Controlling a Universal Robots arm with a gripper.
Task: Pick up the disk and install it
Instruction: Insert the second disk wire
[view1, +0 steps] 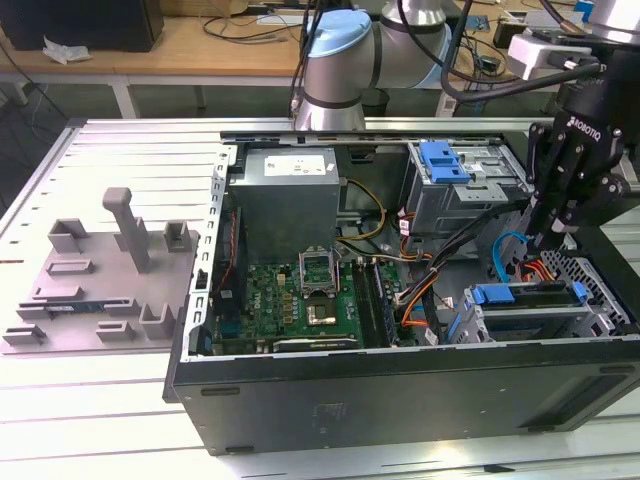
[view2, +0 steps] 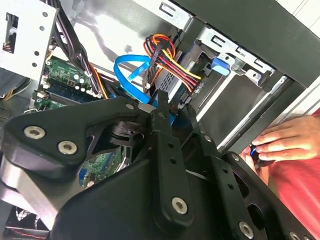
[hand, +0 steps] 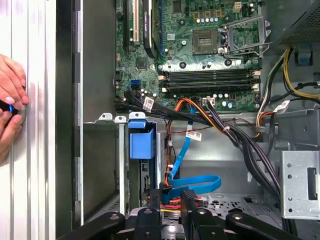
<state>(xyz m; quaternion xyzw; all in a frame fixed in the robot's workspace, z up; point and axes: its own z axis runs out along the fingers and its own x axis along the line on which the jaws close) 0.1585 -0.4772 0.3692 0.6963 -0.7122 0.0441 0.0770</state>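
Setting: lab room, slatted metal worktop (view1: 120, 420), wooden desk with cables behind.
On the worktop: open computer case (view1: 400, 390) lying on its side; grey plastic fixture tray (view1: 100, 290) at the exterior view's left, right beside the case.
Inside the case: green motherboard (view1: 300, 295), grey power supply (view1: 290, 200), upper drive cage with a blue bracket (view1: 445, 160) on top.
Disk: sitting in the lower drive bay at the exterior view's right, silver-grey body in its blue carrier (view1: 530, 318), apparently already slid into the bay.
End effector: black, hanging just above the bay and the disk's cable end in the exterior view (view1: 548, 238); down among the wiring in both wrist views (hand: 171, 197) (view2: 177, 112).
Grip state: part open; nothing clearly held.
Cables: blue flat data cable (hand: 192, 182) looping right beside the tip; red, yellow and orange power leads (view2: 167, 55) touching or just beside it.
Person: hands (hand: 10, 95) resting on the worktop beside the case wall, pinching a small blue item; same hand in the second wrist view (view2: 285, 142).
Step in hand: judged late in the task, around seating the disk or its connectors, not pickup.
Next move calls for: fine, slow alignment in a cramped bay; clearance from the cable loop; watchfulness for the nearby hands.
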